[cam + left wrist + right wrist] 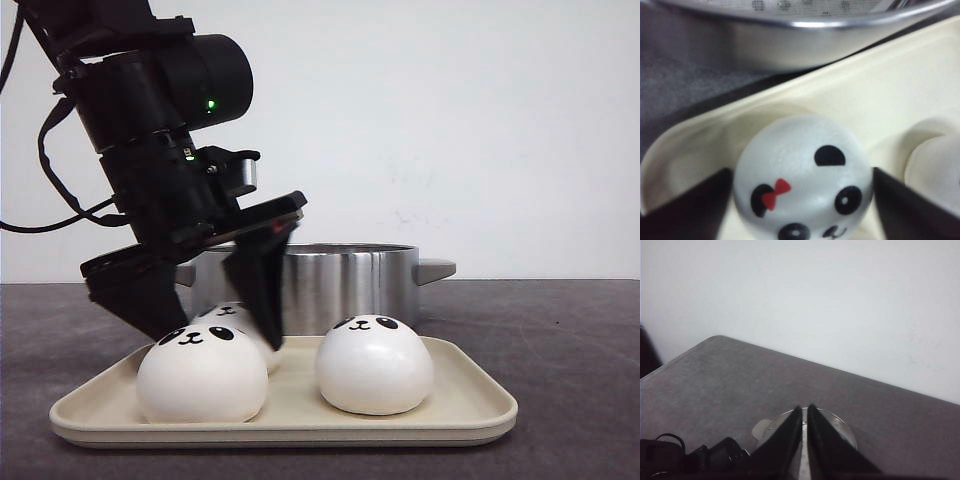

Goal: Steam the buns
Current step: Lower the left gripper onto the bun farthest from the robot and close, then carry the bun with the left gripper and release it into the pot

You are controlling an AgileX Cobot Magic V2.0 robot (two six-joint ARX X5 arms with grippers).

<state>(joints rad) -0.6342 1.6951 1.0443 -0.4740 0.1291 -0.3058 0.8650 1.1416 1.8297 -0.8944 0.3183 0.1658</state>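
Three panda-faced white buns show on the cream tray [470, 405]: one front left [200, 375], one on the right [374, 365], and one at the back left [236, 318], half hidden. My left gripper [218, 338] is open and lowered over that back-left bun, one black finger on each side. In the left wrist view this bun [800, 145] has a red bow on one ear and sits on the tray between the fingers [690, 210], which stand right at its flanks. My right gripper [804, 410] is shut and empty, high above the steel pot [840, 427].
The steel pot [330, 285] with side handles stands just behind the tray; a perforated insert shows inside its rim [790, 40]. A neighbouring bun [935, 165] lies close beside the left gripper. The dark grey table [560, 330] runs back to a white wall.
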